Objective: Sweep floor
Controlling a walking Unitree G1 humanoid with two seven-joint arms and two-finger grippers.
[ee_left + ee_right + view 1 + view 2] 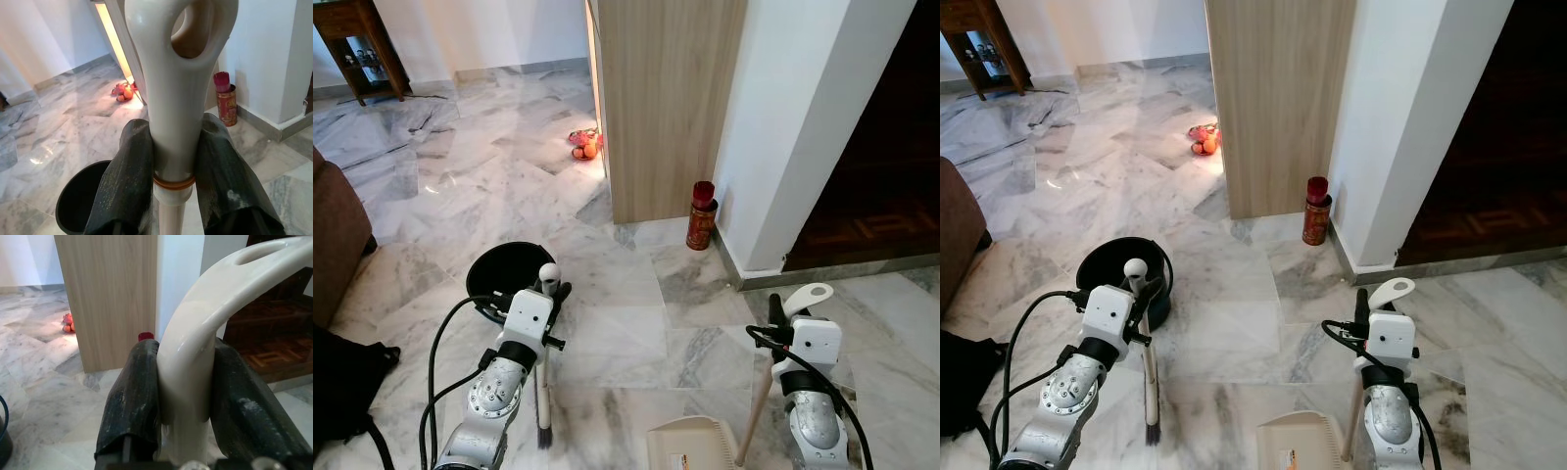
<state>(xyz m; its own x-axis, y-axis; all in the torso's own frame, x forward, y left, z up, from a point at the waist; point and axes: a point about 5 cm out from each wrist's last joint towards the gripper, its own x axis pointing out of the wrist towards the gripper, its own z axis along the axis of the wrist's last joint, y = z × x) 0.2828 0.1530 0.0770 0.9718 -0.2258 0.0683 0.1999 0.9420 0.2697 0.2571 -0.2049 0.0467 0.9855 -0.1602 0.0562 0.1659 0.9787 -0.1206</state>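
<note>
My left gripper is shut on the cream handle of a small broom, which stands upright with its dark bristles on the marble floor. The left wrist view shows both black fingers clamped around that broom handle. My right gripper is shut on the curved cream handle of a dustpan. The dustpan's cream scoop rests on the floor between my arms. In the right wrist view the fingers squeeze the dustpan handle.
A black bin stands on the floor just beyond the broom. A red canister sits by the wooden partition and white wall. Orange-red objects lie further off. A brown sofa and black bag are left.
</note>
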